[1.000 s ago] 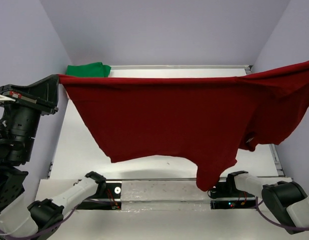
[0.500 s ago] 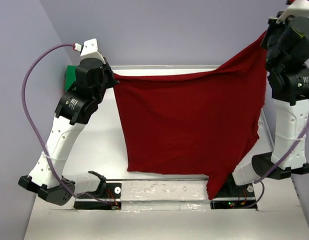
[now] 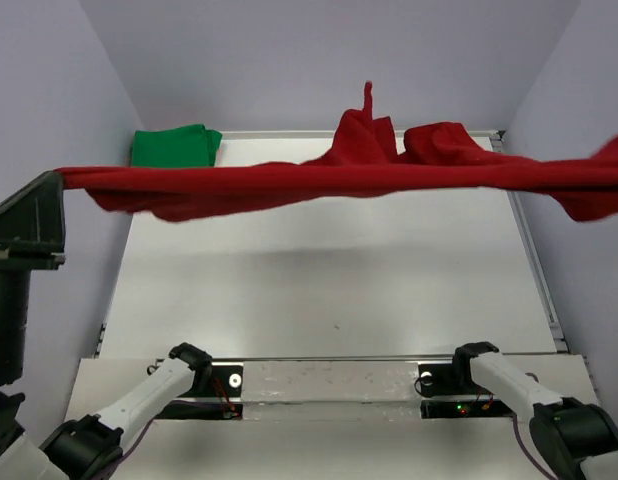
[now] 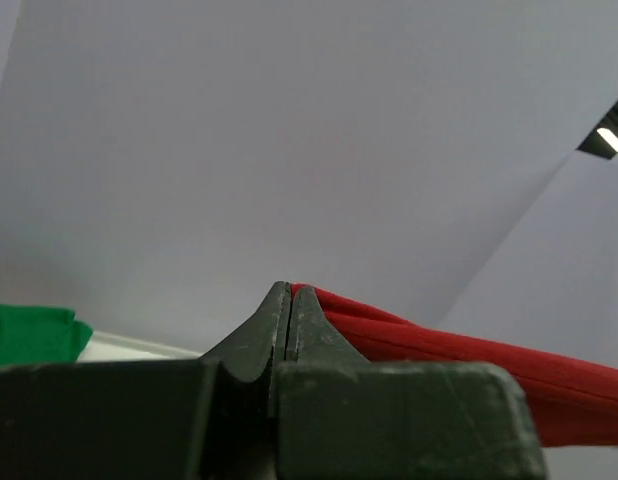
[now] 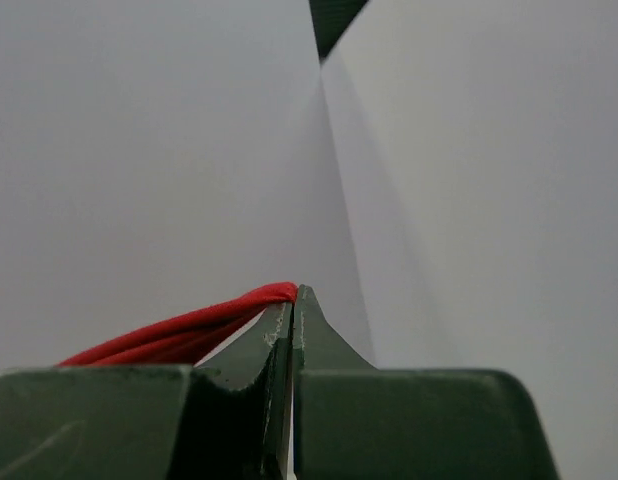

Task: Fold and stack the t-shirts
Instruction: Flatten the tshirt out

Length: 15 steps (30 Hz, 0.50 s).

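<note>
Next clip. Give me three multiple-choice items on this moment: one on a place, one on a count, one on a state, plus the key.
1. Where is the green shirt?
A. far left corner of the table
B. near right corner
C. in a gripper

2. How many shirts show?
A. one
B. two
C. three

3. The red shirt is:
A. folded flat
B. stretched in the air between left gripper and right gripper
C. draped over one arm

Key: 1 A, it lies at the far left; 2 B, only green and red appear; 3 B, each gripper is shut on an end.
</note>
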Each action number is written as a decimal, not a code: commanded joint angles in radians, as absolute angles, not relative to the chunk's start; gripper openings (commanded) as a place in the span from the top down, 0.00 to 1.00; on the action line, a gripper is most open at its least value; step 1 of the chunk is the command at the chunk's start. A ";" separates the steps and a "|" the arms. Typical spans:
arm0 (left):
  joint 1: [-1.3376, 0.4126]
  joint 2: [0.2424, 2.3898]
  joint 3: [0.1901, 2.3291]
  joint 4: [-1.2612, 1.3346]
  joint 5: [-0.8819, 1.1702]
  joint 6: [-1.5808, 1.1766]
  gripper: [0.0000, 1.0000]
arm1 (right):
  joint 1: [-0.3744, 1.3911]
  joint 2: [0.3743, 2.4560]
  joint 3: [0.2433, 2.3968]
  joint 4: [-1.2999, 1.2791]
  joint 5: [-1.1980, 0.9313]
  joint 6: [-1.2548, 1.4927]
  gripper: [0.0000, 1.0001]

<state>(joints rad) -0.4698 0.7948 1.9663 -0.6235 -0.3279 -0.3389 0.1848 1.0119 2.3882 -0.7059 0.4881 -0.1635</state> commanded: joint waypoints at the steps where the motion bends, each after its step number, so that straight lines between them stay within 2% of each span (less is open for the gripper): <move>1: -0.466 0.821 1.970 -0.676 -0.295 -0.339 1.00 | 0.186 0.968 2.352 -0.649 0.502 -0.156 1.00; 15: -0.445 0.853 1.967 -0.715 -0.227 -0.367 1.00 | 0.186 1.028 2.424 -0.707 0.462 -0.127 1.00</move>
<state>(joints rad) -0.4561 0.8219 1.9770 -0.7425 -0.2134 -0.3790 0.1848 1.0050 2.3947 -0.7235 0.4438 -0.1291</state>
